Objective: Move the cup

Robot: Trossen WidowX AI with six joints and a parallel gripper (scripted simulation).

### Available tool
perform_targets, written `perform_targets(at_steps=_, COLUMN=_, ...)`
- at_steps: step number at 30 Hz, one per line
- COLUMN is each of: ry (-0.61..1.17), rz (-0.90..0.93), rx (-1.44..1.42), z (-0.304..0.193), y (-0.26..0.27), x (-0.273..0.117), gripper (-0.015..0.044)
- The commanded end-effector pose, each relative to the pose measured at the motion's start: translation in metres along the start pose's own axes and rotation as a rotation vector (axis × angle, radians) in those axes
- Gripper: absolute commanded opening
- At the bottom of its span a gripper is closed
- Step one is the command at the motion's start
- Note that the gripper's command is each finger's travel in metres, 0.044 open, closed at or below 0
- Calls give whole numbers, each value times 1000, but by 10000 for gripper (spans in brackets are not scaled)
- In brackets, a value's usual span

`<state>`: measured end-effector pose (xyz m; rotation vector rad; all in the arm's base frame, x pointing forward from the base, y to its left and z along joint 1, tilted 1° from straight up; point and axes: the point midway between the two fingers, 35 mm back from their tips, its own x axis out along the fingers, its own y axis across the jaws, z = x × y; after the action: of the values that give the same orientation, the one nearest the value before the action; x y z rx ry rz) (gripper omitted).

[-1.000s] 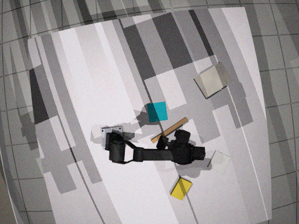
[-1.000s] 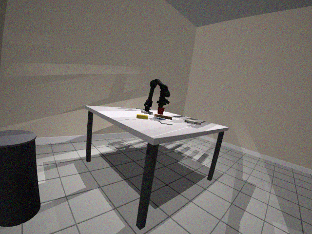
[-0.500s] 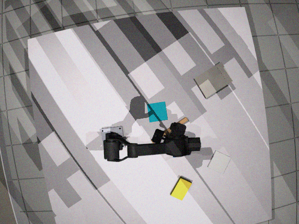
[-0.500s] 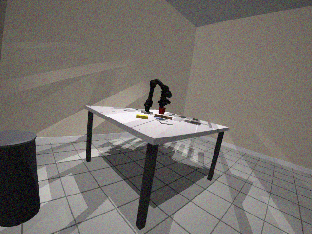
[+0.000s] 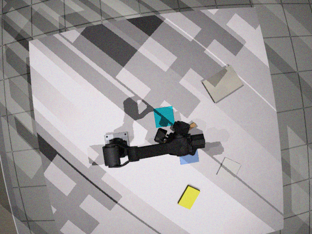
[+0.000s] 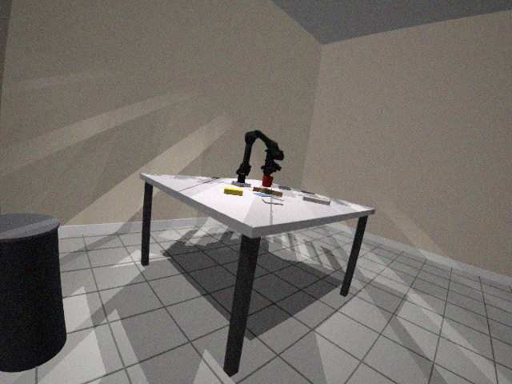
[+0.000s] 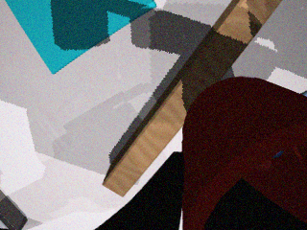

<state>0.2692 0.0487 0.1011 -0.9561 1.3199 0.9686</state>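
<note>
1 table (image 5: 75,75). 1 robot arm (image 5: 151,149) w/ 1 gripper (image 6: 270,171), shut on 1 red cup (image 6: 267,181). Marbles: can't count, inside of cup too dark in wrist view.

2 colored pads: 1 teal (image 5: 164,116) far of the arm's wrist, 1 light blue (image 5: 189,159) near side, partly under the arm.

1 wooden stick (image 7: 192,90), mostly hidden from top. 1 yellow block (image 5: 189,197), near right. 1 beige slab (image 5: 222,84), far right. 1 thin pale square sheet (image 5: 230,166), right of blue pad. 1 gray base plate (image 5: 117,137) at arm's foot.

Off the table: 1 dark round bin (image 6: 26,289), left on floor. Table legs visible: 3.
</note>
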Motion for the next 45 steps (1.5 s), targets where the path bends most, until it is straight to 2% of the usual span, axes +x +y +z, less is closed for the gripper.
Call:
perform_targets(at_steps=1, ry=-7, rz=-5, rx=5, z=6, y=8, x=-1, gripper=0)
perform_targets(at_steps=45, ry=-12, rz=1, rx=5, z=58, y=76, x=-4, gripper=0)
